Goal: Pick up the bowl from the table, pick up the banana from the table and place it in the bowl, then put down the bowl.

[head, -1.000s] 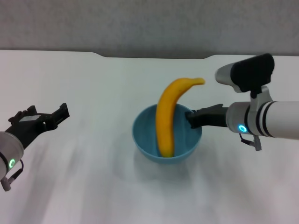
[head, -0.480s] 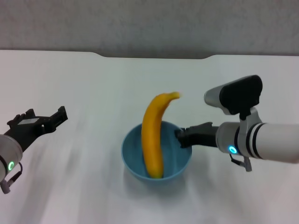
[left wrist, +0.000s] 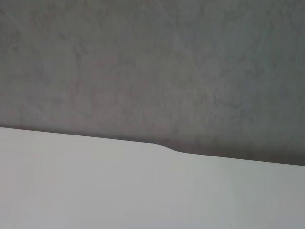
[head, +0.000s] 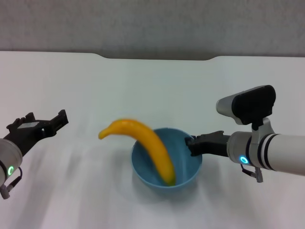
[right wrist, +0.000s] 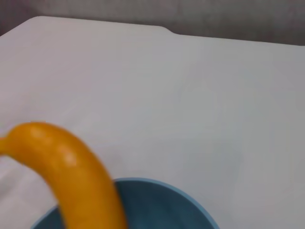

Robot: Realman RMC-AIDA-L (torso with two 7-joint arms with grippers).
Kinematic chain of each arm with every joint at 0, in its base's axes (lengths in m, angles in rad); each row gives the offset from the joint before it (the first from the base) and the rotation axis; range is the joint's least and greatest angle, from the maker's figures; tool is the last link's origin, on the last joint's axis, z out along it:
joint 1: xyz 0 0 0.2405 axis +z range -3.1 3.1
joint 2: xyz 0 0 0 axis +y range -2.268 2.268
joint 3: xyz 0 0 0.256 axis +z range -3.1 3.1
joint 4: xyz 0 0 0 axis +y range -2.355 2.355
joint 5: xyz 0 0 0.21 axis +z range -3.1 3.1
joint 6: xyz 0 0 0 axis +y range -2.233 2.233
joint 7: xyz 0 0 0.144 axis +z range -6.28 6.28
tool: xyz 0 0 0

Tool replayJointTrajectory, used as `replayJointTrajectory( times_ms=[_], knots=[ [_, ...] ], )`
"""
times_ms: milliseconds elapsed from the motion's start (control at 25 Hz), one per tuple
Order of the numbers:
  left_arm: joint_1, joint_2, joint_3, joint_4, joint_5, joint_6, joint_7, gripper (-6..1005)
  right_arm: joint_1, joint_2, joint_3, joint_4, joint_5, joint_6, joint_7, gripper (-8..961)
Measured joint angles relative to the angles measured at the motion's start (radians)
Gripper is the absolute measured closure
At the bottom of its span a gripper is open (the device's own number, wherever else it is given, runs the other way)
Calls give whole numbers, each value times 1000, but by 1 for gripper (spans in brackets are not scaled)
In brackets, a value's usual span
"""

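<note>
Reaching in from the right side of the head view, the right arm lies nearly level above the large plain white tabletop, its dark right gripper clamped on the right-hand rim of the round, glossy light-blue bowl. The bowl sits near the middle of the table's near half; whether its base touches the surface cannot be told. A single curved, smooth yellow-orange banana rests with one end down inside the bowl and leans out over the rim on the side away from the right gripper, its other end hanging above the table to the robot's left. From the right wrist view, the banana arches up over the bowl's blue edge, with white tabletop beyond. The left gripper hovers over the table's left side, well apart from the bowl, its black fingers spread and holding nothing.
</note>
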Motion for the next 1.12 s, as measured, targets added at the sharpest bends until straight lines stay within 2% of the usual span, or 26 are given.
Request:
replayJointTrajectory(
  times_ms=[360,600,720,840,1000,1040,1080,1120],
  knots=[
    [0,0,0,1,0,2,0,87,-11,-1,-3,0,-4,-19,0,917],
    [1,0,0,0,0,2,0,88,-30,-2,-1,13,-6,-41,0,725],
    [10,0,4,-10,0,8,0,87,-69,-4,1,66,-12,-62,-15,613],
    [46,0,32,-43,5,75,6,88,-140,-6,16,162,-42,-74,-49,500],
    [97,5,108,-69,28,232,26,90,-263,-6,64,310,-123,-83,-61,350],
    [102,6,118,-70,33,256,31,91,-327,-6,81,372,-173,-111,-62,313],
    [112,6,137,-72,42,295,38,91,-327,-6,81,372,-173,-111,-62,199],
    [120,6,155,-72,56,333,42,92,-372,-6,85,410,-208,-159,-63,84]
  ],
)
